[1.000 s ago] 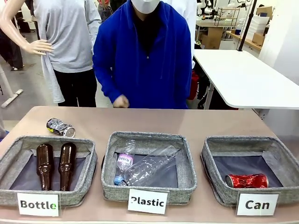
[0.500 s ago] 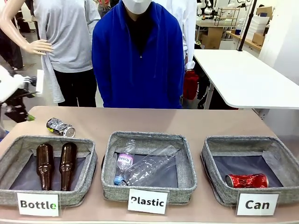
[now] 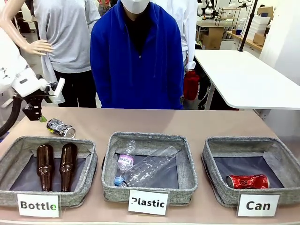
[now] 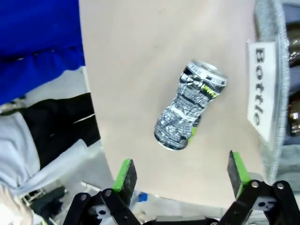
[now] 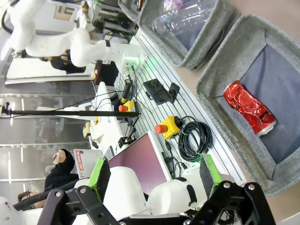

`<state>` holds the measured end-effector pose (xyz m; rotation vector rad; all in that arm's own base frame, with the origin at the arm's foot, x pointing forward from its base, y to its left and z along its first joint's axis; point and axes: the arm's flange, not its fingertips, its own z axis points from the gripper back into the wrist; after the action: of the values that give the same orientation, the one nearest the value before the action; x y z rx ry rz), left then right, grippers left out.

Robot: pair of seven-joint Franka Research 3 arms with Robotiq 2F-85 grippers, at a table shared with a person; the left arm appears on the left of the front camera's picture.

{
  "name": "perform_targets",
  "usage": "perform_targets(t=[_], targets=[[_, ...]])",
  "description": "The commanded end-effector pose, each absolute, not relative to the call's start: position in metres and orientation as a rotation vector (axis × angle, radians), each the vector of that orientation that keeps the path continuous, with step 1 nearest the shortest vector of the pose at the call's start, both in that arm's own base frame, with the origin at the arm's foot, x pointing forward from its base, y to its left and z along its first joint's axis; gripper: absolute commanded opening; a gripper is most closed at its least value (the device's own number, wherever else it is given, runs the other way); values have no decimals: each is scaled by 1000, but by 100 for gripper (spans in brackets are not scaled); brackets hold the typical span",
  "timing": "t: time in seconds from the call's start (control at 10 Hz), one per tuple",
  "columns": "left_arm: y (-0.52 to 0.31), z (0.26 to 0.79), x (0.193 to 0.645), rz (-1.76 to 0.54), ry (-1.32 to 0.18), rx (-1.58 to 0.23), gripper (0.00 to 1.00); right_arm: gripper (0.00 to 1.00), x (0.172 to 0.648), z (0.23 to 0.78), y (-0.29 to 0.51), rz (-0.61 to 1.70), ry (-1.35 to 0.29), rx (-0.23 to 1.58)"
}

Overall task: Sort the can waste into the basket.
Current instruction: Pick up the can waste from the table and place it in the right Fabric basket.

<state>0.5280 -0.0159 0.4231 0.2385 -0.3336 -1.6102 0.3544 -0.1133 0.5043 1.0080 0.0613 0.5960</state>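
Sorting looks nearly done: the red can point(image 3: 247, 181) lies on its side inside the Can basket point(image 3: 253, 140), near that basket's front wall. The silver can point(image 3: 61, 128) lies on the bare table point(image 3: 187, 123), well to the left of the Can basket and a little farther back, beyond the two other baskets in the row. The left gripper point(image 3: 39, 115) hangs far to the left of the Can basket, close to the silver can but not touching it. Its jaws are spread wide and hold nothing. From the left wrist, the silver can point(image 4: 190, 112) lies ahead of the left gripper point(image 4: 180, 171), beyond the green pads point(image 4: 124, 173) and not between them. The right gripper point(image 5: 154, 171) is likewise wide open and empty. Its wrist camera looks at the Can basket point(image 5: 220, 65) from well apart, with the red can point(image 5: 247, 108) lying on the dark lining. I judge that what is left is one can: close on the silver can, carry it across the row to the Can basket, and let it go there. Its crushed, uneven body may need a grip across the narrow middle.
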Motion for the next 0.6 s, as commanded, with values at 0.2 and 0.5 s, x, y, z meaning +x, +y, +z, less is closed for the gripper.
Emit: perform_targets(t=[0.2,0.5], targets=[[-21,389,572,-1761,-343,197,100,100,354,507,-114,616,62,1004],[-30,371,590,-1731,-270,135,100,100,354,507,-114,616,62,1004]])
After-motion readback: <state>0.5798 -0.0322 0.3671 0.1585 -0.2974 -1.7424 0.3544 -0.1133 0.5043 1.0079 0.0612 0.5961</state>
